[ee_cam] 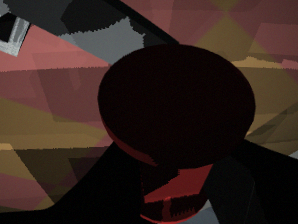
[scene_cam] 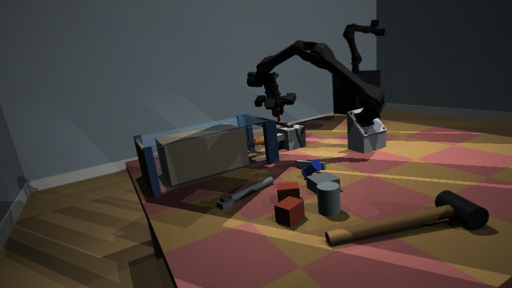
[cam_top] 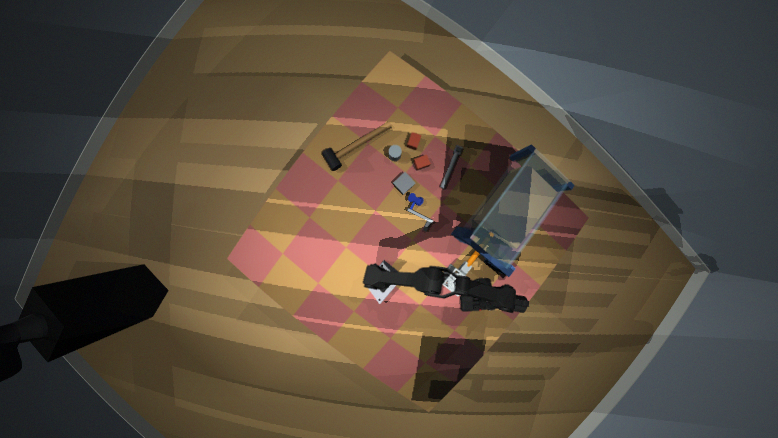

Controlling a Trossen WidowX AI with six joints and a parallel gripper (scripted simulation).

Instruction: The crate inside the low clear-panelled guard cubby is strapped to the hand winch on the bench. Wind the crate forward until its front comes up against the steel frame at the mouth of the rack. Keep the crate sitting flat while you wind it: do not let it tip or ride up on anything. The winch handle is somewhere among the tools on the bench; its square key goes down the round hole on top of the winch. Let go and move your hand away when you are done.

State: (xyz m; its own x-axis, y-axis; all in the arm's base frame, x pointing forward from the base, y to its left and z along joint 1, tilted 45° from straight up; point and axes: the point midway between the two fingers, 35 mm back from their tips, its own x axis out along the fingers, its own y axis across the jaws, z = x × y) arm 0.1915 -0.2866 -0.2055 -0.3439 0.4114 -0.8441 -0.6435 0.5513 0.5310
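Cubby (cam_top: 463,232) (scene_cam: 271,143) with clear panels and blue uprights stands on the desk (cam_top: 255,253) (scene_cam: 412,264), one crate (scene_cam: 211,157) sitting flat inside it. The crate's front stands short of the frame at the mouth; one orange strap (cam_top: 473,258) (scene_cam: 257,142) runs through that gap towards the single winch (cam_top: 450,280) (scene_cam: 295,137). Above the winch the black arm (cam_top: 402,277) (scene_cam: 322,55) reaches over, its jaws clamped on the red knob (scene_cam: 277,112) (ee_cam: 175,105) of a handle whose stem goes down to the winch top. Whether the key is fully seated, I can't tell.

Out beside the cubby I count two red blocks (cam_top: 413,140) (scene_cam: 289,211), one grey cylinder (cam_top: 395,152) (scene_cam: 328,198), one flat grey block (cam_top: 403,182) (scene_cam: 322,181), one grey bar tool (cam_top: 450,168) (scene_cam: 251,189), one blue-knobbed piece (cam_top: 415,200) (scene_cam: 315,166) and one black-headed mallet (cam_top: 331,159) (scene_cam: 462,210). The blue-knobbed piece lies just beside the flat block, the bar tool nearest the cubby's long side
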